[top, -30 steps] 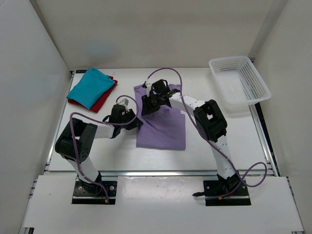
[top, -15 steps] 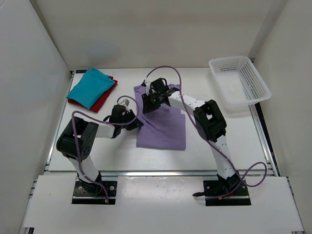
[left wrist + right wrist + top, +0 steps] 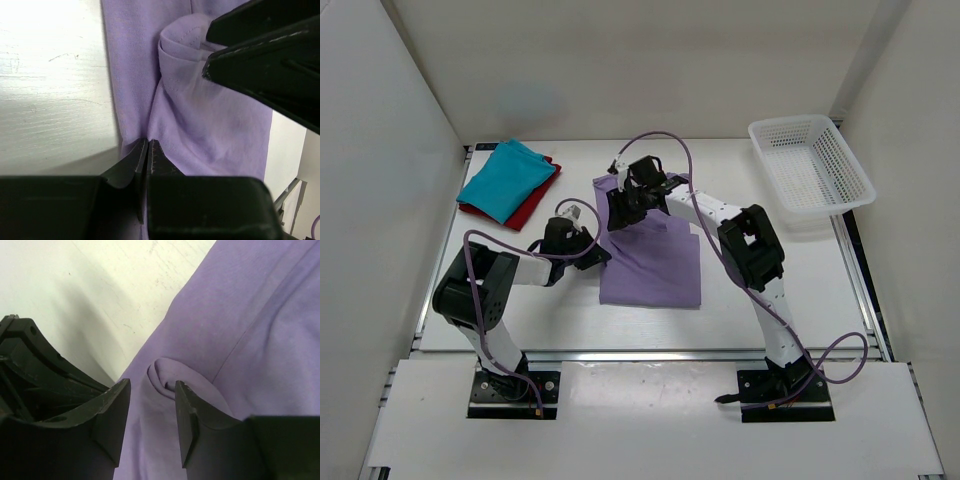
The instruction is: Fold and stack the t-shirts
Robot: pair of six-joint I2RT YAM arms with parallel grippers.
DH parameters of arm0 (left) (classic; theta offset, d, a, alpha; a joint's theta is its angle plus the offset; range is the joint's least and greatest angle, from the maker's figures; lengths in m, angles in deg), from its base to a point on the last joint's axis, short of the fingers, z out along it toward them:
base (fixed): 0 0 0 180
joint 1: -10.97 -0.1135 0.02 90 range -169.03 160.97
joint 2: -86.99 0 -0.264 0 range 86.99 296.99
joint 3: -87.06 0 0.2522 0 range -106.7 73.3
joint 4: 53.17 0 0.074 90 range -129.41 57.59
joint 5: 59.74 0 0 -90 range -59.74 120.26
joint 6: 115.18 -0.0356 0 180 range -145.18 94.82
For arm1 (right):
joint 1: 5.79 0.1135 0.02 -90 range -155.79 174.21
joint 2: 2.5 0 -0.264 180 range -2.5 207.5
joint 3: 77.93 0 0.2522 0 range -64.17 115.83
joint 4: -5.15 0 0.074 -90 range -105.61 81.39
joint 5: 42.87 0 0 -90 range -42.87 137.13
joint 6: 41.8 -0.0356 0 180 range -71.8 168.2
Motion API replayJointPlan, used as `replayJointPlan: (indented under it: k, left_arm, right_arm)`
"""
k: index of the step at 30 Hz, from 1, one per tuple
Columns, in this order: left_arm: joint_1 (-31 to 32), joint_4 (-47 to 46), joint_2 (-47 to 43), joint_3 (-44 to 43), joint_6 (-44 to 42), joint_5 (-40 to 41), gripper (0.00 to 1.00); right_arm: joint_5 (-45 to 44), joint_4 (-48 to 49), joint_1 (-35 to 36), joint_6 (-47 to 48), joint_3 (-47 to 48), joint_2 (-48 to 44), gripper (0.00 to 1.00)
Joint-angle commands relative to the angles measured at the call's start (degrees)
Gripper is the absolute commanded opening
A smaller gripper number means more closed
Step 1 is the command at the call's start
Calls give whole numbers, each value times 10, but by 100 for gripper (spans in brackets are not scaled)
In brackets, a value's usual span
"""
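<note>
Left gripper is pinched tight on the lavender shirt at its left edge. Right gripper has its jaws apart, straddling a little bunched-up fold of it

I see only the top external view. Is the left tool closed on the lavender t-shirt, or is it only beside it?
Observer: The left wrist view shows the left tool shut, its fingertips pinching the edge of the lavender t-shirt.
Operator: And the right tool, does it hold cloth too?
Observer: Not yet. In the right wrist view the right tool is open, with one finger on each side of a small raised fold of that t-shirt.
</note>
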Motion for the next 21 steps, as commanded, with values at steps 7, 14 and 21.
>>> replayJointPlan:
  k: [7,14,21]
  left_arm:
    - [-2,-6,-19,7,2,-17,0]
    - [-5,-5,-23,7,0,-19,0]
    - [-9,0,-69,17,9,-27,0]
  right_arm:
    - [18,-11,2,6,12,25,37]
    - [15,-22,-4,-1,33,25,0]
    - [26,4,-22,-10,24,-9,0]
